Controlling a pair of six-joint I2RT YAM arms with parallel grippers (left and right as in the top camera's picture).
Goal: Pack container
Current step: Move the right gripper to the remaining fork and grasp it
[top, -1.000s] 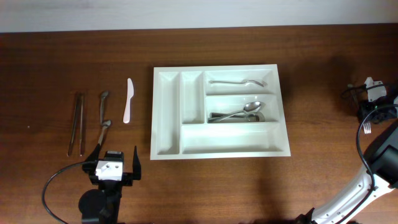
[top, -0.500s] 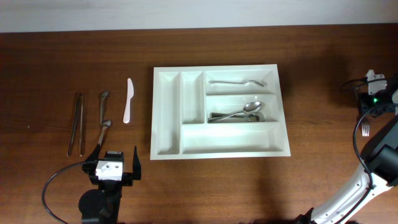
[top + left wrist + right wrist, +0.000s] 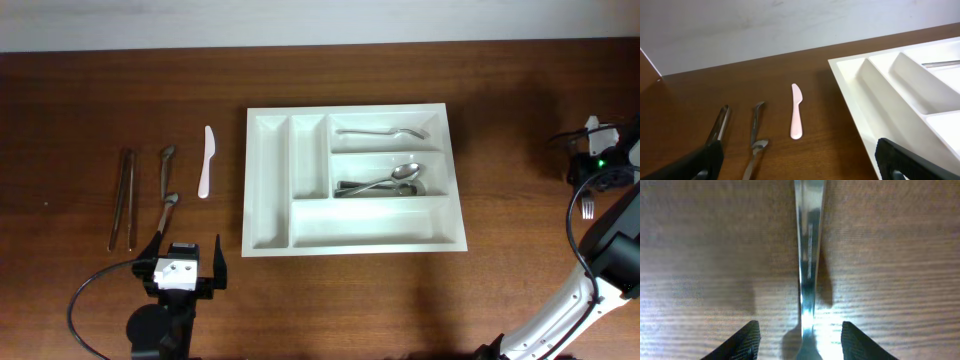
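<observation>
The container [image 3: 270, 180] is a white compartmented tray in the middle of the table; its left corner also shows in the left wrist view [image 3: 900, 95]. One spoon [image 3: 380, 132] lies in its top right compartment, and several spoons [image 3: 385, 183] lie in the one below. At the far right, my right gripper [image 3: 600, 168] hangs over a metal fork [image 3: 588, 208] lying on the wood. In the right wrist view the fork's handle [image 3: 807, 255] runs between the jaws of the open right gripper [image 3: 801, 337], with a gap on each side. My left gripper [image 3: 186, 250] [image 3: 800, 160] is wide open and holds nothing.
Left of the tray lie a white plastic knife [image 3: 206, 160] [image 3: 796, 117], two metal utensils [image 3: 166, 170] [image 3: 166, 210] end to end, and a long pair of tongs [image 3: 124, 198]. The right arm's cable and body fill the right edge.
The right jaws have spread apart around the fork handle after being shut. The left arm and the tray's contents have not moved.
</observation>
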